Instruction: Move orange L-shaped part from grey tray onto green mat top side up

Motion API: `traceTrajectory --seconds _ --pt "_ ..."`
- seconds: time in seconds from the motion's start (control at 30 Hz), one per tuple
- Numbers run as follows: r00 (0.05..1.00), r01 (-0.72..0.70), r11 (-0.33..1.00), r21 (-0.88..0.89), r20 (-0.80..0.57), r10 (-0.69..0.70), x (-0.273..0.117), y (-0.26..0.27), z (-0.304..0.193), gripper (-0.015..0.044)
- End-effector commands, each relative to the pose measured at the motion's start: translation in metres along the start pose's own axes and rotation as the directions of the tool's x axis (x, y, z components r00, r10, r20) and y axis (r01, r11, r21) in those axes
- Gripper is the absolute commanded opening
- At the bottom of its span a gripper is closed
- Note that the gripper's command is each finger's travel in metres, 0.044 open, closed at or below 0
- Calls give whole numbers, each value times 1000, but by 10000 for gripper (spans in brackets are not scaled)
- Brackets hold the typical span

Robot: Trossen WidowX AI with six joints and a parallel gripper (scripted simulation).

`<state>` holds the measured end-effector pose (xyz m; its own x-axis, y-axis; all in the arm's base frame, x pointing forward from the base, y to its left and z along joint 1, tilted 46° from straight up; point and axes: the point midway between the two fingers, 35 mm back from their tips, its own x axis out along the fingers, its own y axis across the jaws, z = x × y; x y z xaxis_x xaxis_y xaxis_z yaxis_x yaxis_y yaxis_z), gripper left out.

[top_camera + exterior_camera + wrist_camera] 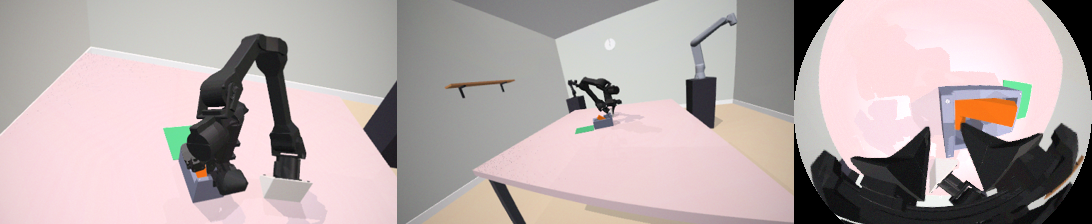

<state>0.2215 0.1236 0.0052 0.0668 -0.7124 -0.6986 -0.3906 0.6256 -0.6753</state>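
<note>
The grey tray (pixel 207 193) (pixel 603 123) (pixel 948 117) stands beside the green mat (pixel 174 140) (pixel 585 130) (pixel 1024 100). The orange part (pixel 201 172) (pixel 600 117) (pixel 986 111) is tilted in the tray: its end toward the mat stands up above the rim, and its L-shaped end is low in the pocket. My gripper (pixel 945 127) is partly open, with nothing between its fingers. In the wrist view the right fingertip overlaps the L-shaped end; whether it touches cannot be told. In the top view the arm hides much of the tray and the fingertips.
The arm's pale base plate (pixel 285 189) is on the pink table (pixel 106 142) (pixel 610 166), to the right of the tray in the top view. Another arm on a dark pedestal (pixel 701 103) stands beyond the table.
</note>
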Motion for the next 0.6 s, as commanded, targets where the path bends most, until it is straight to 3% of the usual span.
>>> traceTrajectory --seconds 0.0,0.1,0.57 --pt "1000 -5 1000 6 10 5 -45 -4 -1 180" --pt "1000 -5 1000 6 9 5 -60 -7 -4 180" --pt "1000 -7 1000 2 21 7 -57 -6 -2 180"
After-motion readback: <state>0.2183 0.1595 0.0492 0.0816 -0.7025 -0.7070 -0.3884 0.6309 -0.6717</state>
